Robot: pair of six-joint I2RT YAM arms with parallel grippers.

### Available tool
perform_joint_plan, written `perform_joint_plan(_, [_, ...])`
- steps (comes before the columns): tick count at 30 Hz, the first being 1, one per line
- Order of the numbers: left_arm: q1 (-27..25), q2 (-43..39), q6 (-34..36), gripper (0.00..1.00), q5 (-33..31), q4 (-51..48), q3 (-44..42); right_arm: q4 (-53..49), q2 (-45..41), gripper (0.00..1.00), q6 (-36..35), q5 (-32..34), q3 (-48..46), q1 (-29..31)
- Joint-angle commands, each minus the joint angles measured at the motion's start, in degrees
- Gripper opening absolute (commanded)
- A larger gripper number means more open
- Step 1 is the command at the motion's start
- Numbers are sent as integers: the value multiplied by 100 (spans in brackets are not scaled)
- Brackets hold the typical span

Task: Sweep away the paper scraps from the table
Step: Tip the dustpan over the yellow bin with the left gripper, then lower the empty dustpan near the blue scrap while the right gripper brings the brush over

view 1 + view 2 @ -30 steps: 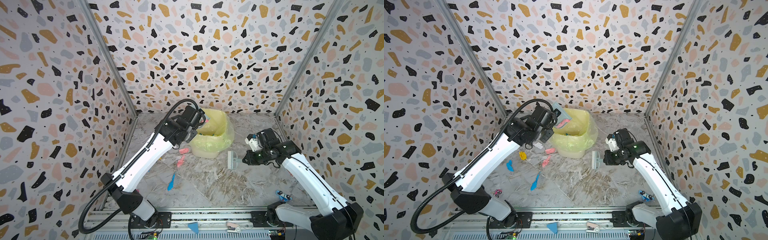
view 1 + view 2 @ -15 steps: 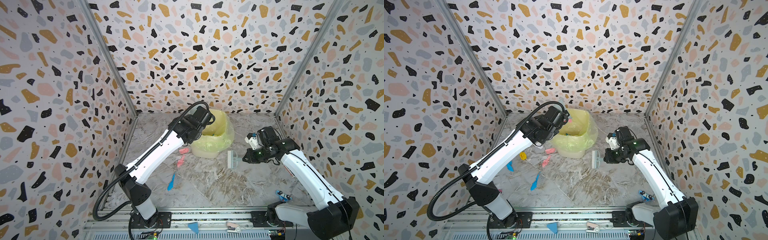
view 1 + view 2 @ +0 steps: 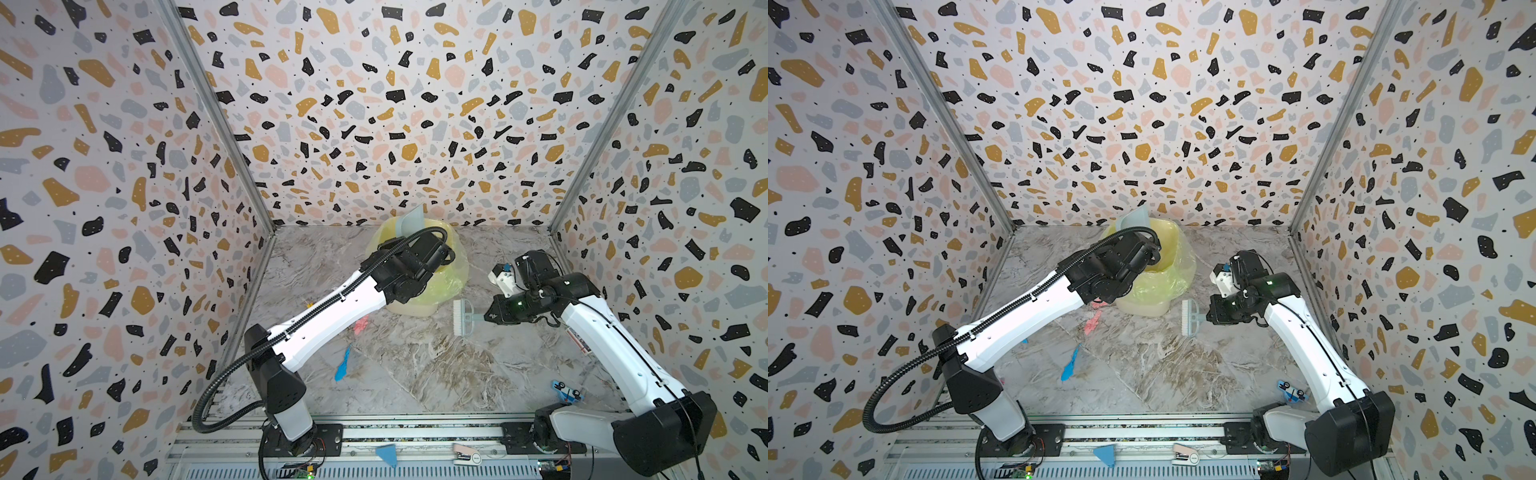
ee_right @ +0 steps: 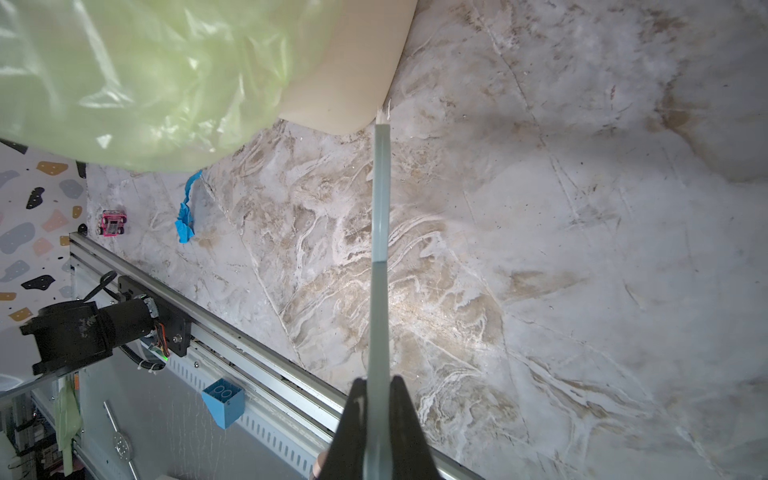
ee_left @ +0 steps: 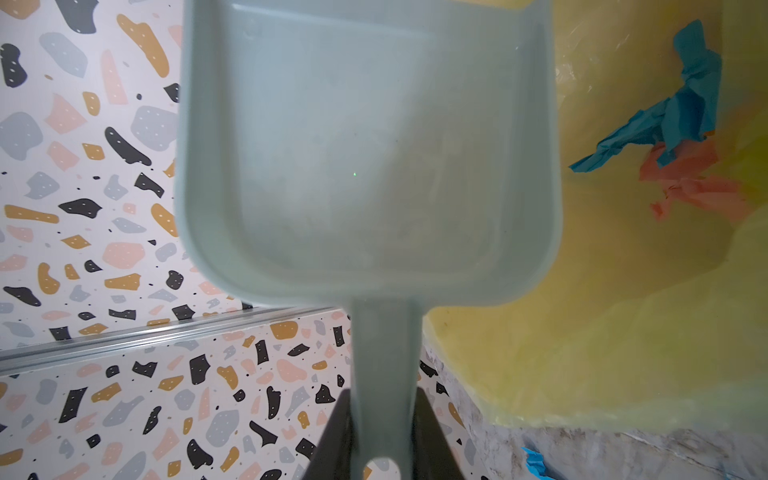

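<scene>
Right hand: the right gripper (image 4: 378,399) is clamped on the handle of the brush (image 3: 463,318). The brush hangs just beside the bin (image 3: 415,309) with its bristles toward the bin. It has barely shifted over the last second.
Left hand: the left gripper (image 5: 382,419) grasps the handle of the dustpan (image 5: 365,166). A second ago the pan sat at the bin's rim with a pink bit on it. Now the arm reaches across the bin's mouth and the pan stands tipped up over the far rim.
Dustpan: the tray is bare, with no paper left in it.
Meaning for the sweep: that load looks dumped, so one round seems finished. The job is not finished, and the pan probably has to come back down in front of the bin.
Paper scraps on the table (image 3: 457,374): a blue strip (image 3: 343,365), long and twisted, lies well in front of the bin. A pink piece (image 3: 360,325), crumpled, lies nearer the bin's base, beside the left arm.
Paper scraps in the bin: a teal piece (image 5: 673,120) and an orange-pink piece (image 5: 690,183) touch each other, creased, against the yellow liner.
</scene>
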Motion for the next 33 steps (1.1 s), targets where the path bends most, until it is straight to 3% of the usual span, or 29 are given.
perform_joint_plan(1, [14,-62,92,6,-258,239,94,-124,-75,0,-73,-113,127,-21])
perform_joint_plan(9, [14,-123,-564,7,223,-144,448,49,-396,0,122,-323,-264,-3])
perform_joint_plan(15, [21,-477,-1200,8,580,-235,350,388,-808,0,512,-386,-730,365])
perform_joint_plan(26, [287,-2330,-2826,11,1989,413,-1177,2261,-1310,0,2164,-240,-1742,2239])
perform_joint_plan(33, [667,-3316,-3726,11,2734,530,-2438,3658,-801,0,2763,-251,-2002,3363])
